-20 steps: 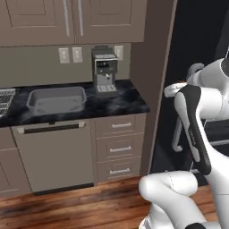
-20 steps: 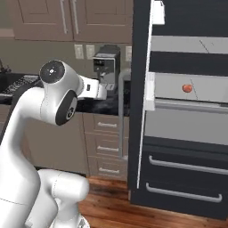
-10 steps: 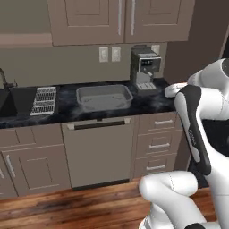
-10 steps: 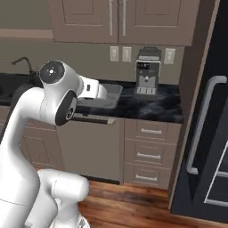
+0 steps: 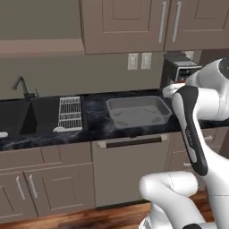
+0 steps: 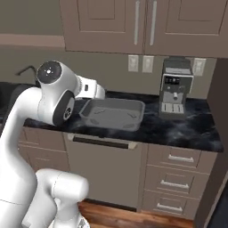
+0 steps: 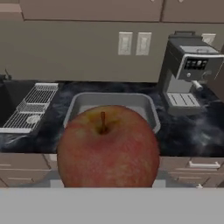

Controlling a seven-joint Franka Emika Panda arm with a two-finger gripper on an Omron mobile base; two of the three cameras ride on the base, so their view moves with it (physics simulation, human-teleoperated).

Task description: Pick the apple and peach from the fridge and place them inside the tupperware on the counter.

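One apple (image 7: 107,146), stem up, close before the hand camera, in front of the tupperware; gripper presumably clenched on it, though its fingers are hidden. One tupperware (image 5: 138,112), empty, on the counter (image 6: 196,131). One wire rack (image 5: 69,114) to its left, one coffee machine (image 6: 175,93) to its right. Sink (image 5: 18,117) appears in the left base view, far left.

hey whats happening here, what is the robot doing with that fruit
The white robot arm is carrying an apple, which sits right in front of the hand camera, stem up. The grey tub on the black counter is empty, with nothing in it yet. It sits between a wire rack and a coffee machine. The apple seems to be held short of the tub, not over it.
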